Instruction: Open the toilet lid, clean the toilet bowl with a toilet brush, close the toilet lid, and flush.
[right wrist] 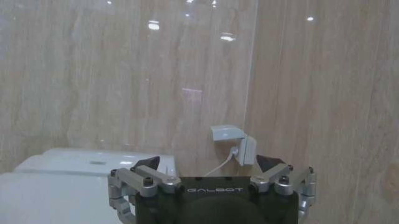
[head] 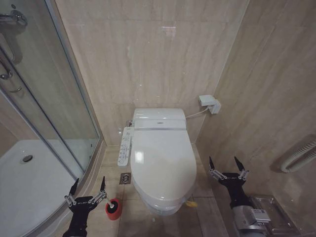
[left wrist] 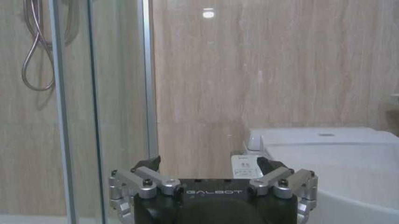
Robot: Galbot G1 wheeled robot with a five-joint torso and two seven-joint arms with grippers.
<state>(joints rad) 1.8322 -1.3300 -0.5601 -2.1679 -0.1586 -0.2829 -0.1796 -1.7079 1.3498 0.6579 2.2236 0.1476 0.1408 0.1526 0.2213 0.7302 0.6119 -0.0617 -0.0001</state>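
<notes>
**End effectors spread, lid still down**

Both end effectors hang low and near: the left end effector [head: 89, 189], fingers apart and empty, beside the red holder [head: 113, 209] on the floor; the right end effector [head: 228, 167], likewise spread, right of the toilet.

Between them the toilet lid [head: 163, 160] lies shut over the bowl. Glossy, stiff plastic, it looks light but slippery; the yellow-green tag [head: 191, 203] at its near edge seems the surest hold.

Farther left runs the button panel [head: 125, 146]; the shower tray [head: 29, 185] lies behind glass. Beige tiled walls [head: 148, 54] close the room, with a wall socket [head: 210, 103] far right.
</notes>
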